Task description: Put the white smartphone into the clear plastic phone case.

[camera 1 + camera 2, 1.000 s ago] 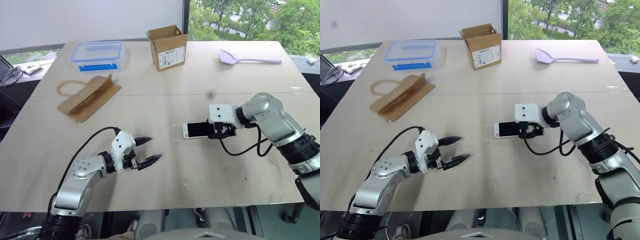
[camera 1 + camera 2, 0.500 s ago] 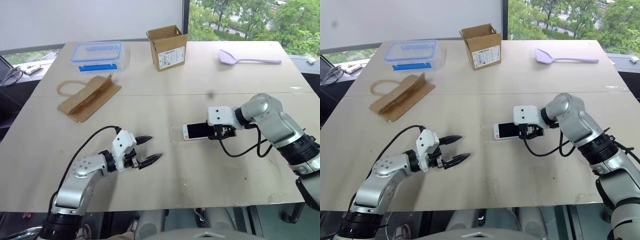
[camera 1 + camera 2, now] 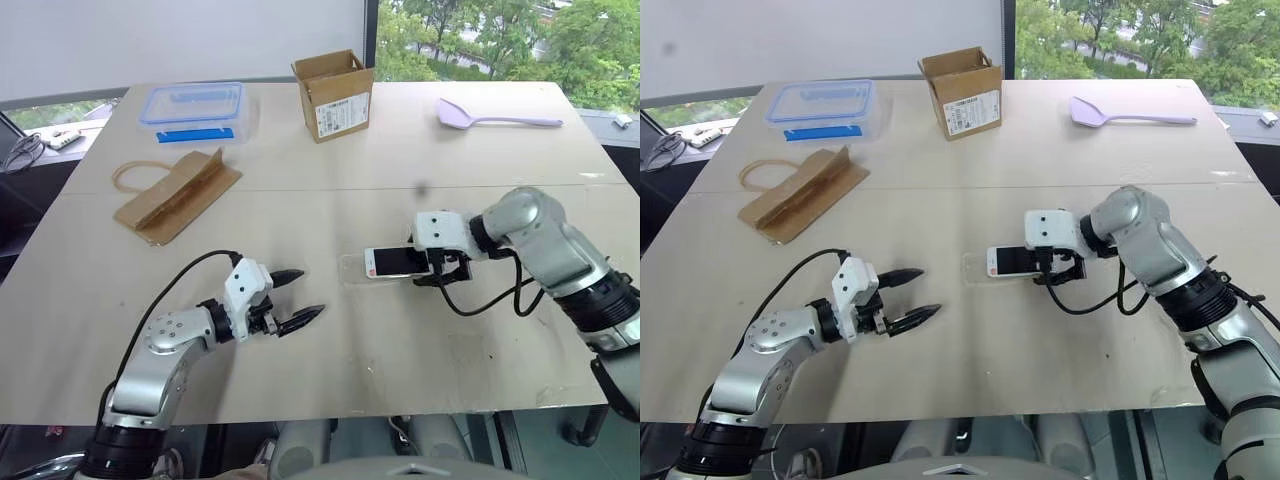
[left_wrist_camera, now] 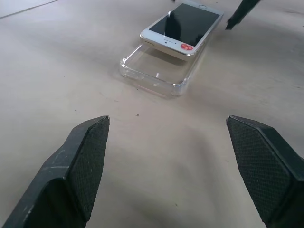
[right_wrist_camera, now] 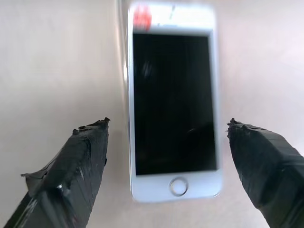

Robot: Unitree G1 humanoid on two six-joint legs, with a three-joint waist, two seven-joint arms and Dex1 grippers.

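Note:
The white smartphone [image 3: 395, 262] lies screen up at the table's middle. One of its ends rests on the clear plastic phone case [image 4: 154, 71], which sticks out past it toward my left side. My right gripper [image 3: 440, 268] hovers open over the phone's home-button end, and its fingers [image 5: 85, 156] stand apart from both long edges of the phone [image 5: 173, 104]. My left gripper [image 3: 311, 292] is open and holds nothing. It hangs low over the table near the front edge and points at the case from a short way off.
An open cardboard box [image 3: 335, 95] stands at the back. A blue-rimmed clear container [image 3: 193, 110] and a flat brown paper bag [image 3: 175, 195] lie at the back left. A lilac spoon [image 3: 495, 118] lies at the back right.
My right gripper's fingers have spread off the phone's sides, and the phone now lies free with its end on the case. The left arm has kept still.

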